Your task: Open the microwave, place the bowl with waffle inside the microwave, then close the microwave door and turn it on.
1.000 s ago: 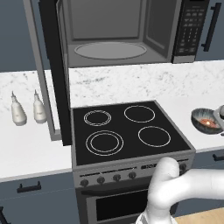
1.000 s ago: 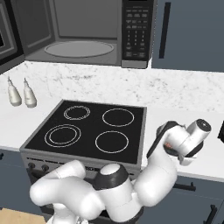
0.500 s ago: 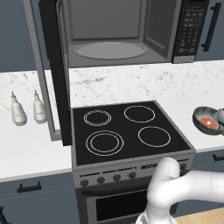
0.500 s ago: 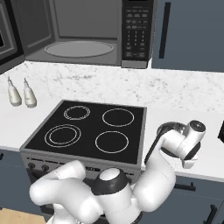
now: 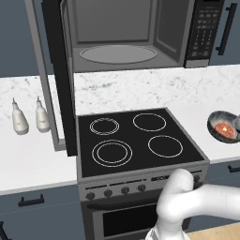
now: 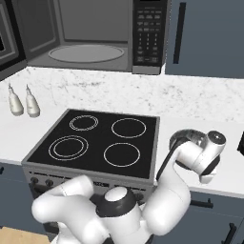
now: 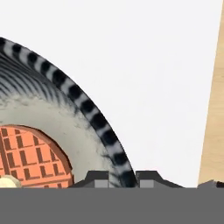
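The hand view shows the gripper (image 7: 122, 178) pinching the bowl's (image 7: 87, 105) striped rim, the waffle (image 7: 30, 157) inside. The left base view shows that bowl on the counter (image 5: 201, 105) right of the stove (image 5: 136, 140), the microwave (image 5: 131, 33) gaping open above.

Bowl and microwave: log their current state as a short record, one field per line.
microwave door: swung open to the left
microwave: cavity open, turntable bare
bowl: on the counter right of the stove
waffle: inside the bowl
gripper: at the bowl, jaws straddling its rim
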### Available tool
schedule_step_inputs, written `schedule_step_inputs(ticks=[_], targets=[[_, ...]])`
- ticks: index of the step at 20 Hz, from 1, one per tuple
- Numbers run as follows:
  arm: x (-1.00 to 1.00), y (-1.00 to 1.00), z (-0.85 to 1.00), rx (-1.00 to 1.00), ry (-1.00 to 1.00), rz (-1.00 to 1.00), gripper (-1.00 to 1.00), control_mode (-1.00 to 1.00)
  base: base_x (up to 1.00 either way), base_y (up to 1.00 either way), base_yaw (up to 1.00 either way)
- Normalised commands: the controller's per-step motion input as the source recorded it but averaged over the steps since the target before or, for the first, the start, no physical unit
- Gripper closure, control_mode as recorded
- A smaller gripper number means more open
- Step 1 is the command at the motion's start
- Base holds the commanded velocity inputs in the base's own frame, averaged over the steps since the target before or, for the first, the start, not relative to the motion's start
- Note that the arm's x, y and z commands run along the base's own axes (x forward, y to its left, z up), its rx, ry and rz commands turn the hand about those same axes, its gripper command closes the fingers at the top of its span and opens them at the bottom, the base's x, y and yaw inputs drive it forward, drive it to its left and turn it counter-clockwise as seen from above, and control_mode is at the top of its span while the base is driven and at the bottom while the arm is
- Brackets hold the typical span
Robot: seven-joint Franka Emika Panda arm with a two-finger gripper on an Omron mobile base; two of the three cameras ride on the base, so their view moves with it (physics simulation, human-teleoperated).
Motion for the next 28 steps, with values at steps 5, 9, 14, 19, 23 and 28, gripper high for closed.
schedule_step_inputs(ticks=[5, 9, 14, 19, 23, 28], targets=[[-0.67, 0.07, 1.00, 0.02, -0.21, 0.00, 1.00, -1.00, 0.00, 0.00, 0.00], [-0.93, 0.15, 0.89, 0.00, -0.02, 0.00, 1.00, -1.00, 0.00, 0.00, 0.00], [-0.92, 0.45, 0.85, 0.00, -0.03, 0.00, 1.00, -1.00, 0.00, 0.00, 0.00], [-0.57, 0.79, 0.59, 0.00, -0.01, 0.00, 1.00, -1.00, 0.00, 0.00, 0.00], [-0.44, 0.98, 0.35, 0.00, 0.00, 0.00, 1.00, -1.00, 0.00, 0.00, 0.00], [-0.40, 1.00, 0.30, 0.00, -0.08, 0.00, 1.00, -1.00, 0.00, 0.00, 0.00]])
